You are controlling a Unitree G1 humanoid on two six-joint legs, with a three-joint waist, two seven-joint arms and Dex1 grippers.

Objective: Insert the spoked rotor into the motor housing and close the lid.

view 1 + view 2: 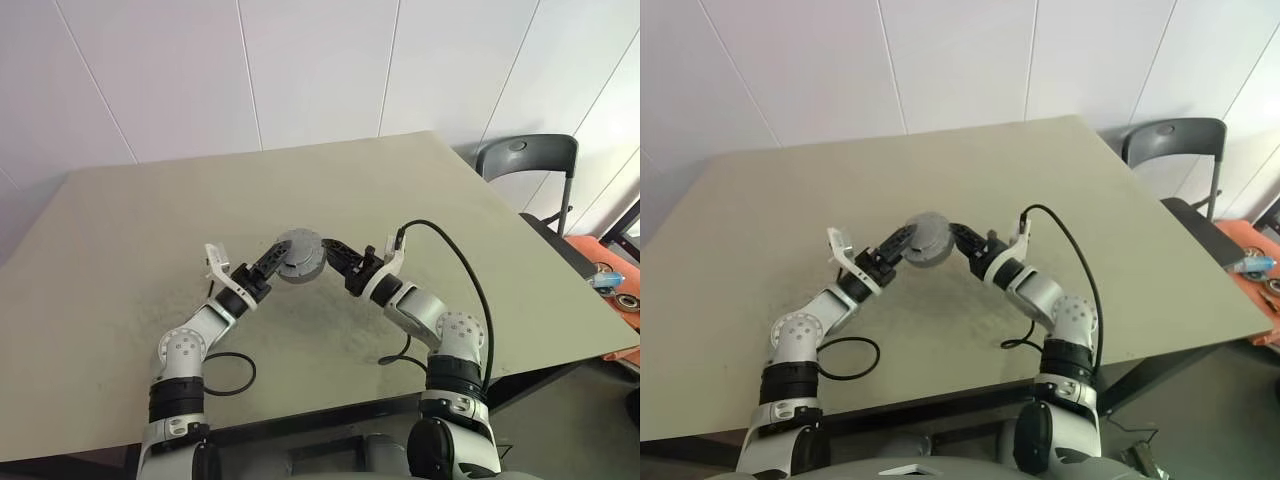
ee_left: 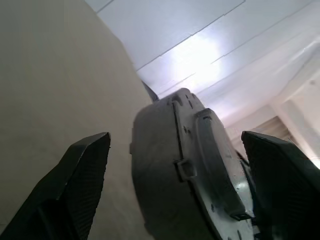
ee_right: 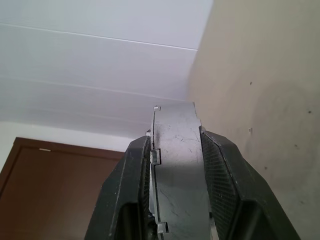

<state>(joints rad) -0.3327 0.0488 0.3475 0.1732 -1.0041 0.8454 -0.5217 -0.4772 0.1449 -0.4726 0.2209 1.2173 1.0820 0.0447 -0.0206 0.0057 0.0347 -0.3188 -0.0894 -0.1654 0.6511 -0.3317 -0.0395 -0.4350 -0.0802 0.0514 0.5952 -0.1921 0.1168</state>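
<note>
Your right gripper pinched the closed motor housing above the table, so your left gripper stood wide open, empty.

Left gripper fingers spread wide, one on each side of grey round assembly, neither visibly touching it. Assembly seen edge-on: ribbed, notched rim with small square tabs, probably the lid seated on the motor housing, seam not clearly readable. Beige table surface behind. White panelled wall beyond, with bright glare.
</note>
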